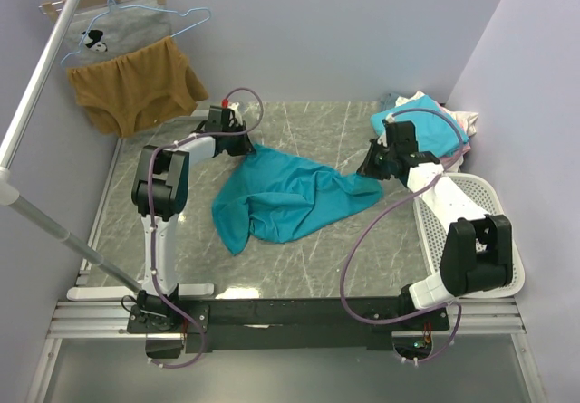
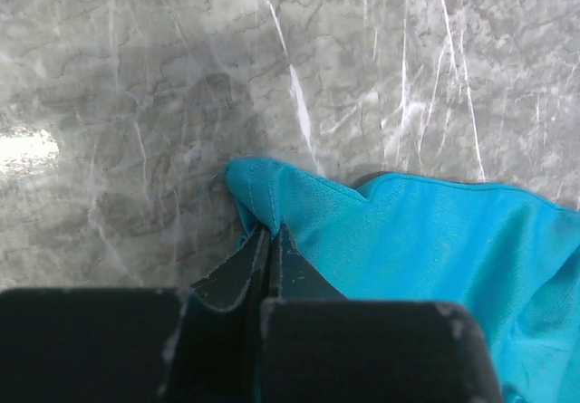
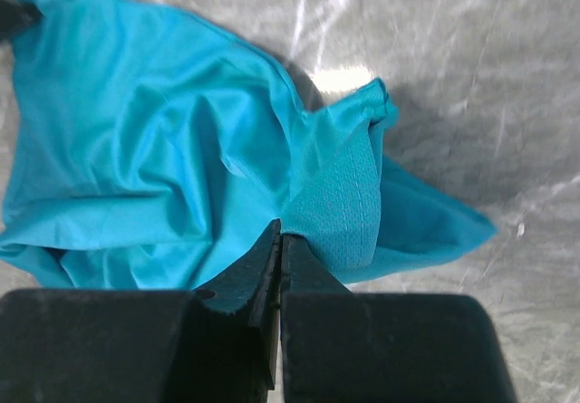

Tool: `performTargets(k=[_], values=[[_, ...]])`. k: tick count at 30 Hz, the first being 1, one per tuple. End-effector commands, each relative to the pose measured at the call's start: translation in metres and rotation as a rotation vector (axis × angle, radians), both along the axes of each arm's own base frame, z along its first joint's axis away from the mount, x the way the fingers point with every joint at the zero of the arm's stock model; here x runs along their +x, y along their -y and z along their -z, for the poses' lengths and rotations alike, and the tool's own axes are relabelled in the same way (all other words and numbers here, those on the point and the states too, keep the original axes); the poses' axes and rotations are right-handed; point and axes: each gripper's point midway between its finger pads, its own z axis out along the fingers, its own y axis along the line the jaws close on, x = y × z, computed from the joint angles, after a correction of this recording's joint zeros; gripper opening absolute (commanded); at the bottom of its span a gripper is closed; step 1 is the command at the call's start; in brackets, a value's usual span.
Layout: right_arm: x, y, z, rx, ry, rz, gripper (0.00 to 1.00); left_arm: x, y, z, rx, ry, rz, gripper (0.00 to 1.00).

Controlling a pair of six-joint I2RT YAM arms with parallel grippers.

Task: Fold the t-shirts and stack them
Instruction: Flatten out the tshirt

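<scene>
Teal t-shirt (image 1: 290,199) sprawls across frame centre, long axis roughly left-right; left gripper (image 1: 243,143) clamps its upper-left corner, right gripper (image 1: 372,169) its right end.

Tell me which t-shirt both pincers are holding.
The teal t-shirt crumpled mid-table: left pincer and right pincer grip opposite ends. The lighter turquoise t-shirt lies apart, far right.

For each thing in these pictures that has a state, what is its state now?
teal t-shirt, unfolded, crumpled on the table, pinched at two ends.
left gripper, shut on the teal t-shirt.
right gripper, shut on the teal t-shirt.
turquoise t-shirt, folded, on top of a heap in the far right corner.
mustard-brown garment, hanging up.
grey printed garment, hanging up.
</scene>
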Motion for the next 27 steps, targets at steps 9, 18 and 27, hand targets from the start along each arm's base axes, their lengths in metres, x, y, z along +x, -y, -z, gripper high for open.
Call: performTargets(k=[9, 18, 27], values=[[0.032, 0.008, -0.094, -0.044, 0.224, 0.030, 0.00, -0.014, -0.011, -0.191, -0.070, 0.307, 0.027, 0.01], [-0.002, 0.021, -0.232, -0.036, 0.540, 0.055, 0.00, -0.112, -0.036, -0.384, -0.100, 0.664, 0.026, 0.01], [-0.083, 0.026, -0.351, 0.043, 0.826, 0.040, 0.00, -0.244, -0.053, -0.475, -0.181, 0.856, 0.063, 0.01]])
